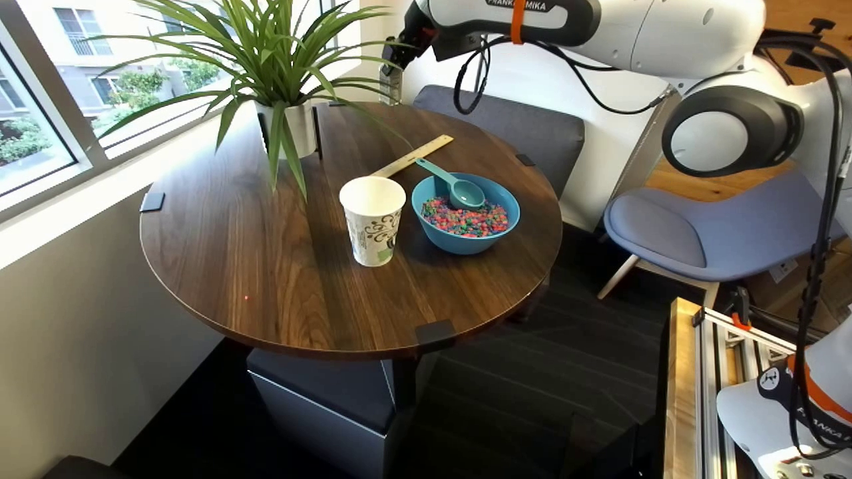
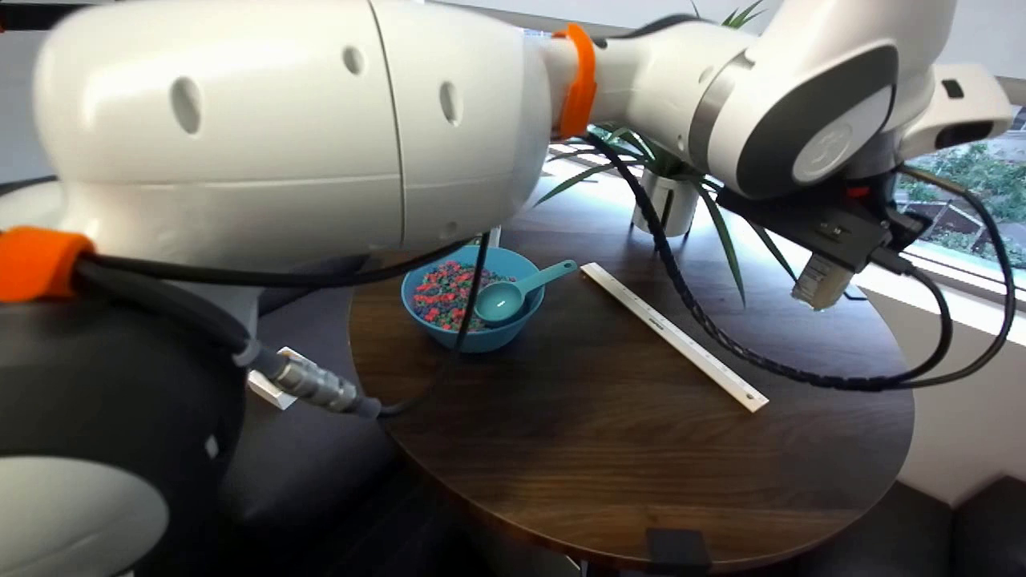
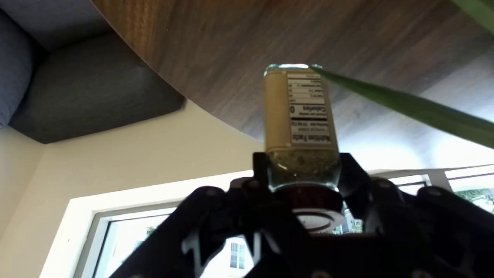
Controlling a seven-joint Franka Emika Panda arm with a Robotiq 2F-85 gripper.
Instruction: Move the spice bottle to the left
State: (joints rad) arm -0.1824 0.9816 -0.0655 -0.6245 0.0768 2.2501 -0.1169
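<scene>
The spice bottle (image 3: pixel 297 112) is in my gripper (image 3: pixel 303 170) in the wrist view. It has a pale yellow label, glass with greenish contents and a dark red cap. The two black fingers press on its sides near the cap end, and its base points away toward the table. In an exterior view the bottle (image 2: pixel 823 280) hangs tilted below the wrist, above the far part of the table. In an exterior view the gripper (image 1: pixel 391 63) is behind the plant leaves at the table's far edge, with the bottle (image 1: pixel 391 86) below it, partly hidden.
The round wooden table (image 1: pixel 279 266) bears a paper cup (image 1: pixel 373 226), a blue bowl (image 1: pixel 459 239) with a teal scoop (image 1: pixel 466 193), a ruler (image 1: pixel 414 156) and a potted plant (image 1: pixel 301 133). A plant leaf (image 3: pixel 405 104) crosses beside the bottle. Windows and a sill border the table.
</scene>
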